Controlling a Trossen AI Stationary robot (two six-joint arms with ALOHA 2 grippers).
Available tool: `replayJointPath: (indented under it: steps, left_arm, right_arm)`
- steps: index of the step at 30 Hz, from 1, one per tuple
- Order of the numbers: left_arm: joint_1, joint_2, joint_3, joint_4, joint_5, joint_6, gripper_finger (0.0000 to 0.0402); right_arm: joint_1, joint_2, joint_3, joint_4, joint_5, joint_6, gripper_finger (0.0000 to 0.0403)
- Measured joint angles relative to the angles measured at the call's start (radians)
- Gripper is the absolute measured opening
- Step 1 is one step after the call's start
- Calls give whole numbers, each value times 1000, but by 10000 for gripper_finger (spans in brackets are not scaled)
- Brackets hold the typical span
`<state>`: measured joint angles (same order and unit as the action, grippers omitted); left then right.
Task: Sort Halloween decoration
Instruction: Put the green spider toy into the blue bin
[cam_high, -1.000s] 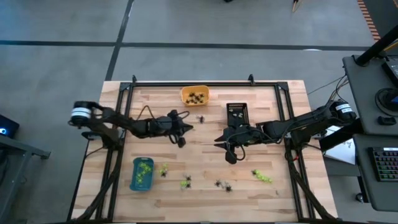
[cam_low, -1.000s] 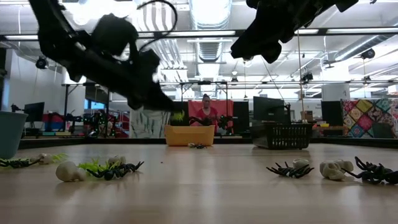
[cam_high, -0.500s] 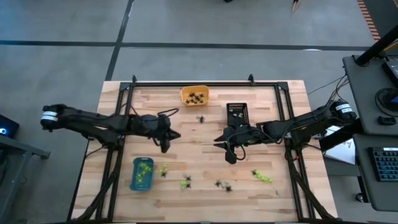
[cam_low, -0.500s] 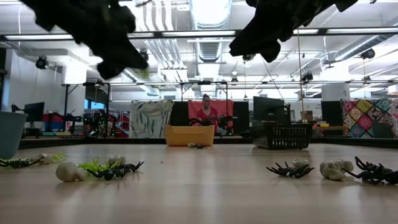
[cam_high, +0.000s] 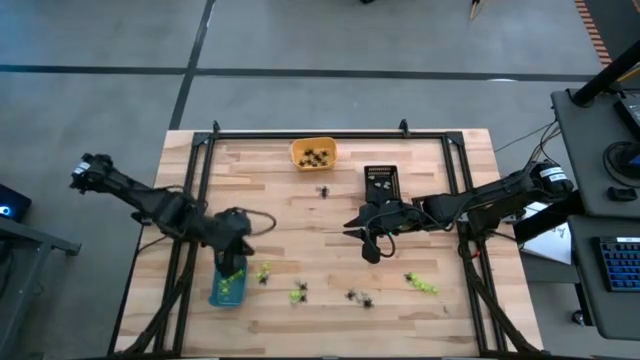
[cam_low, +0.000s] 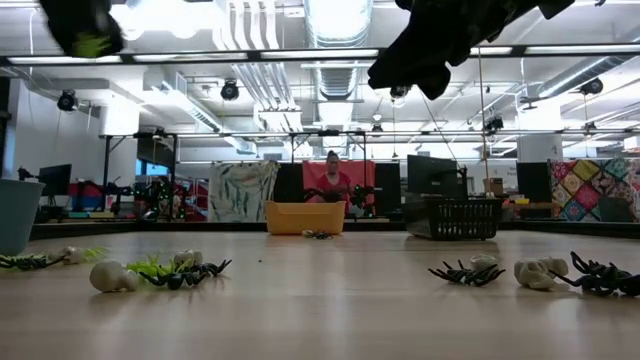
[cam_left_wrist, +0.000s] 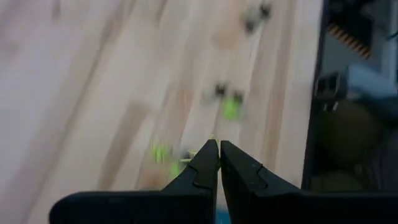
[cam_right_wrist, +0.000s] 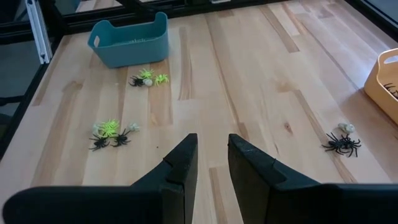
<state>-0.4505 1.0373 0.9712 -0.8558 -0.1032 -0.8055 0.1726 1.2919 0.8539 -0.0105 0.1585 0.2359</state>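
My left gripper (cam_high: 233, 264) hangs high over the blue tray (cam_high: 216, 293) at the table's near left, shut on a lime-green trinket (cam_low: 97, 45). The tray holds more lime-green pieces (cam_high: 229, 285). My right gripper (cam_right_wrist: 211, 146) waits open above the table's middle (cam_high: 366, 243), with nothing between its fingers. Loose trinkets lie on the near half: a green-and-black pair (cam_high: 263, 272), another (cam_high: 298, 292), black spiders (cam_high: 358, 297) and a lime-green cluster (cam_high: 421, 285). One black spider (cam_high: 324, 190) lies near the orange tray (cam_high: 313, 153). My left gripper pinches the lime-green trinket between its two fingertips; only a sliver of green (cam_left_wrist: 211, 138) shows past them. The fingers slant down from the table's left. The trinket is lifted clear, well above the table.
The orange tray holds black spiders at the far middle. A black tray (cam_high: 380, 180) stands beside it, just beyond my right gripper. Dark frame rails (cam_high: 190, 200) run along the table's left, right and far sides. A person (cam_low: 331, 178) sits in the room beyond the table.
My left gripper has risen and swung from the table's middle toward the near left, and it now hangs over the blue tray. It has tipped more steeply downward and stayed shut, carrying the lime-green trinket along. My right arm has kept still.
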Motion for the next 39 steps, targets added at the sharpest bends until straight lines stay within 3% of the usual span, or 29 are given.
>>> replayJointPath:
  steps: [8,19,27,39]
  left_arm:
    - [-167,71,-33,-210,62,-319,0]
    - [-184,234,-75,-225,124,-332,0]
    - [-183,286,-75,-248,140,-330,2]
    - [-183,286,-75,-248,139,-326,101]
  right_arm:
    - [0,0,0,2,0,0,79]
    - [7,0,0,2,0,35,79]
    - [11,0,0,2,0,45,79]
    - [11,0,0,1,0,45,79]
